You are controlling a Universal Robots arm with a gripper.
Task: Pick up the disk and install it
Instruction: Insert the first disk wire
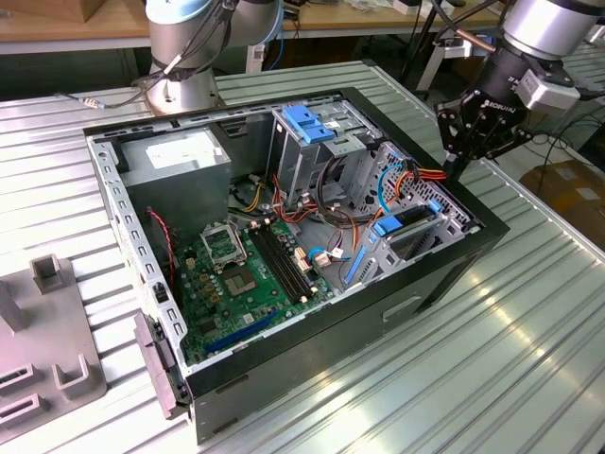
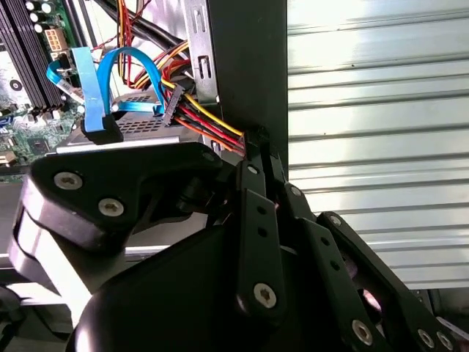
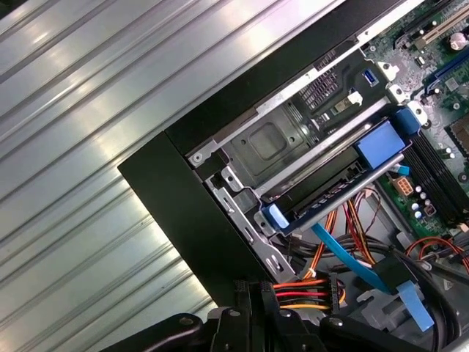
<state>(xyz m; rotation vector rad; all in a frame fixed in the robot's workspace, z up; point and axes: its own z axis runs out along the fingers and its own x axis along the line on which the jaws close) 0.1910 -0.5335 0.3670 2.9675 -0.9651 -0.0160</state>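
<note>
The disk (image 1: pixel 408 232) lies tilted in the drive bay at the front right corner of the open computer case (image 1: pixel 430 284), its blue carrier rail showing at both ends. In the first wrist view the disk (image 3: pixel 326 192) is a dark slab between two blue tabs. My black gripper (image 1: pixel 458 168) hangs over the case's right wall, behind the disk and apart from it. In the second wrist view the gripper (image 2: pixel 256 141) has its fingers closed at the wall's edge on a bundle of red, orange and yellow wires (image 2: pixel 209 121). It holds the wires.
A blue plastic bracket (image 1: pixel 307 121) sits on top of the metal drive cage. A green motherboard (image 1: pixel 246 274) covers the case floor. Blue data cables (image 2: pixel 91 81) loop near the gripper. The ribbed metal table (image 1: pixel 529 322) surrounds the case; grey fixtures (image 1: pixel 47 350) stand on the exterior view's left.
</note>
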